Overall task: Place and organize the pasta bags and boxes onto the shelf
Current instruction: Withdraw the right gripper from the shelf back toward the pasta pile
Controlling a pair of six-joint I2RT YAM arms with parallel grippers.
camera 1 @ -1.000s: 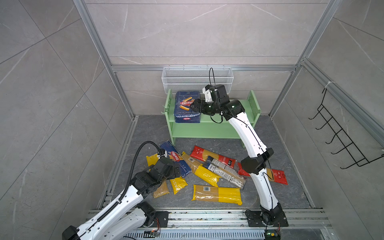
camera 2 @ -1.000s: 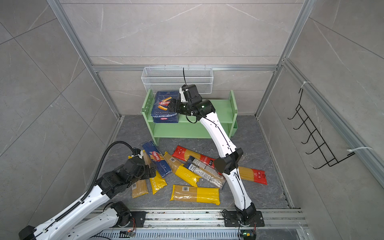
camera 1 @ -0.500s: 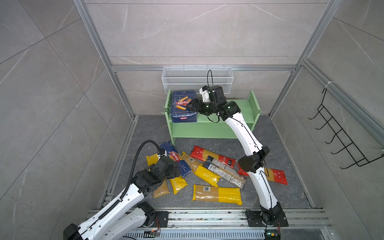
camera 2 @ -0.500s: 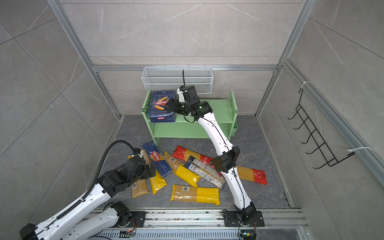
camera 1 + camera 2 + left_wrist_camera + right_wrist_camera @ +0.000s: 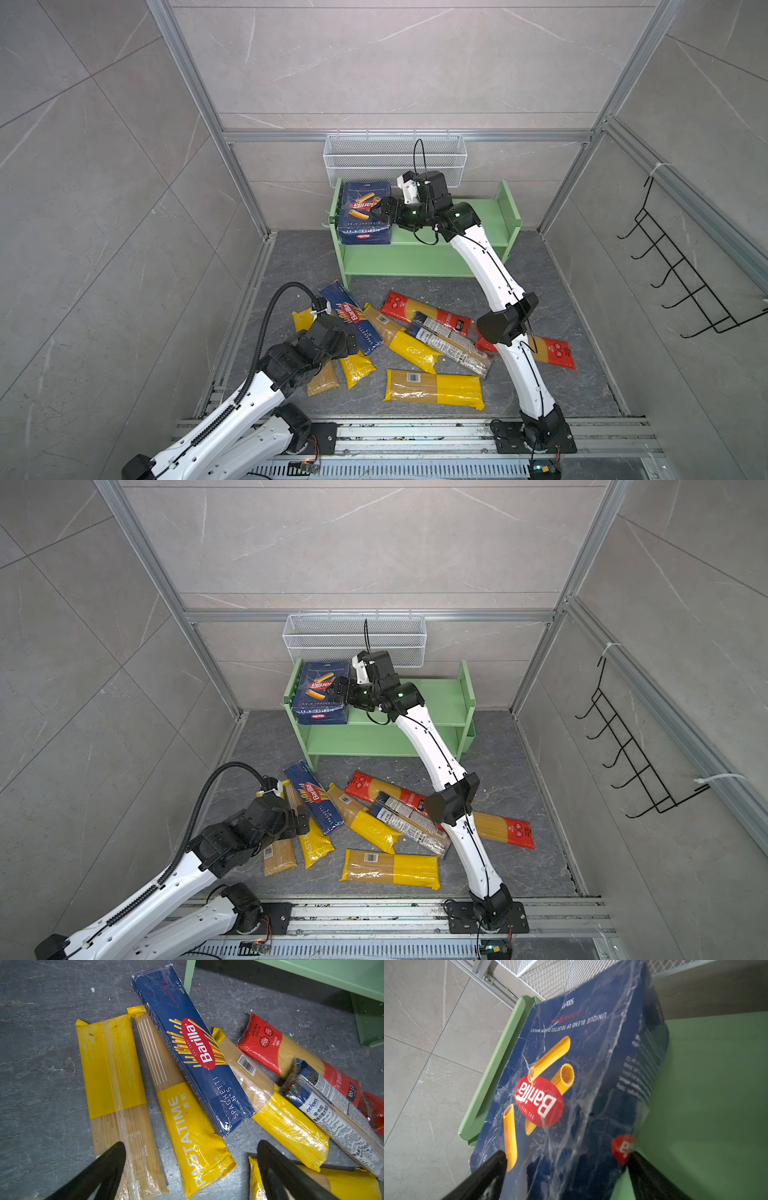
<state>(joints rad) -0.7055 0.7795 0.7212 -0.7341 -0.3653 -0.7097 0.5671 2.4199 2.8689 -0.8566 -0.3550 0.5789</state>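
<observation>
The wide blue rigatoni box (image 5: 365, 212) (image 5: 320, 694) (image 5: 571, 1064) lies at the left end of the pale green shelf's top board (image 5: 478, 237) (image 5: 440, 704), leaning against the side panel. My right gripper (image 5: 379, 210) (image 5: 566, 1153) is open, its fingers straddling the box's near edge. On the floor the narrow spaghetti box (image 5: 351, 318) (image 5: 195, 1053) lies across yellow bags (image 5: 116, 1068). Red-ended bags (image 5: 428, 313), a black-and-white printed bag (image 5: 451, 345) and another yellow bag (image 5: 434, 388) lie beside it. My left gripper (image 5: 351, 340) (image 5: 191, 1142) hovers open over a yellow bag (image 5: 187, 1126).
A white wire basket (image 5: 395, 160) hangs on the back wall just above the shelf. A black hook rack (image 5: 681, 274) is on the right wall. Aluminium frame posts stand at the corners, and the arms' rail (image 5: 415, 432) runs along the front.
My right arm has carried the rigatoni box left to the end of the top shelf, and its jaws have widened. The left arm has barely moved.
</observation>
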